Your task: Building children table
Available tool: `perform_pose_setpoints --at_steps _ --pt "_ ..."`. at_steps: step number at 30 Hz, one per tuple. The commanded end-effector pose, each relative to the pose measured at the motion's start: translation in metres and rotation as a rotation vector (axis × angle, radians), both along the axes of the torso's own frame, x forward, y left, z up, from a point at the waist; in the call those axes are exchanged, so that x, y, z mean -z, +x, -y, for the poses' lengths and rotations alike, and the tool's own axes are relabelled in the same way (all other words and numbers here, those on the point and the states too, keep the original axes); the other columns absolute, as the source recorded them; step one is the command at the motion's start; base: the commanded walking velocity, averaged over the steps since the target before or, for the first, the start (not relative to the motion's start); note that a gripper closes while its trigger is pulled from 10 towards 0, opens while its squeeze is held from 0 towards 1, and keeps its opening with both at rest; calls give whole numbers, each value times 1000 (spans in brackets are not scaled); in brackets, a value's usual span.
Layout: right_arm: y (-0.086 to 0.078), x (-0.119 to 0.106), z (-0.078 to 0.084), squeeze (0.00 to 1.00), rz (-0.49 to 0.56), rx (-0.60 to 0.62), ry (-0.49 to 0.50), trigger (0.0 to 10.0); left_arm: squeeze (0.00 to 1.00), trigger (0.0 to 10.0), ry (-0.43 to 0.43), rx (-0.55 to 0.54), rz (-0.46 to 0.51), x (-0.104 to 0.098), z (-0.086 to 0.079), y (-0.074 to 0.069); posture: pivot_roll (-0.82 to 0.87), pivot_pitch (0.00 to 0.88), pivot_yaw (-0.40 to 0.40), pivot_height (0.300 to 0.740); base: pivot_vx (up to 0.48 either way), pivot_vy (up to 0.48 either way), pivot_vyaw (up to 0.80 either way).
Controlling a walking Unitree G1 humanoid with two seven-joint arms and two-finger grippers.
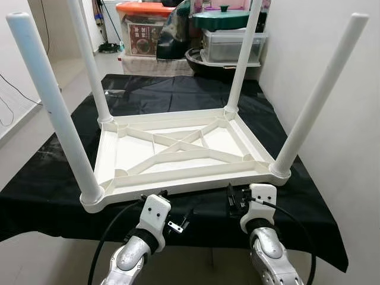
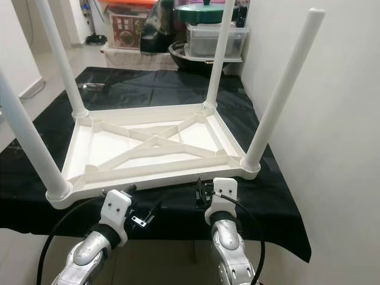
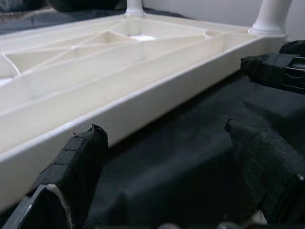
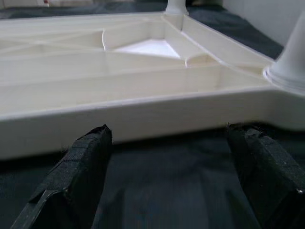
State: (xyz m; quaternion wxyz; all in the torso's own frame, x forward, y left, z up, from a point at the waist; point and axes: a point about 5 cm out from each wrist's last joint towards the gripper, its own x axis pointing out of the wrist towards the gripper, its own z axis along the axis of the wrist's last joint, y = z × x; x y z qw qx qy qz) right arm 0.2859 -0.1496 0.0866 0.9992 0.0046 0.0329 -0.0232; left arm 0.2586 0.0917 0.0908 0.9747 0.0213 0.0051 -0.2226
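On the black cloth (image 1: 309,196) lies the white children's table (image 1: 178,151), upside down, all four legs (image 1: 53,107) standing in their sockets. Left gripper (image 3: 167,171) and right gripper (image 4: 167,176) hover spread and empty just before its near rim. A careless nudge could slide it; flipping it risks a loose leg dropping out.

Children's table (image 1: 178,151): cream-white moulded plastic, smooth, faint sheen; legs (image 1: 50,101) matt white plastic. Ground cloth (image 1: 178,89): black fabric, matt, slightly creased. Gripper fingers (image 3: 76,171): black padding, coarse, rough-textured. Arms (image 1: 270,252): silver, glossy metal look.
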Motion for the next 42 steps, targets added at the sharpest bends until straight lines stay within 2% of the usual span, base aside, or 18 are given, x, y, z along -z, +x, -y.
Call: perform_pose_setpoints --at_steps 1,13,19,27,38,42 --pt "-2 4 -1 0 -27 -8 5 10000 0 10000 13 0 -27 5 0 -2 27 0 -35 740 -341 0 0" --pt "-2 3 0 0 -61 -8 15 10000 0 10000 12 -10 -30 4 0 -1 28 0 -35 740 -392 0 0" --pt "-2 3 0 0 -69 -11 19 10000 0 10000 12 -11 -37 4 -1 0 27 0 -33 740 -353 328 0" --pt "-2 1 -3 0 -69 -28 19 10000 0 10000 34 -9 -46 5 0 0 27 0 -33 740 0 0 0" --pt "-3 -2 -8 0 -58 -65 16 10000 0 10000 35 -62 -53 5 -5 2 28 0 -31 740 0 0 0" --pt "-3 -2 -8 0 -63 -66 18 10000 0 10000 41 -65 -67 6 -5 3 29 0 -33 740 0 281 0"
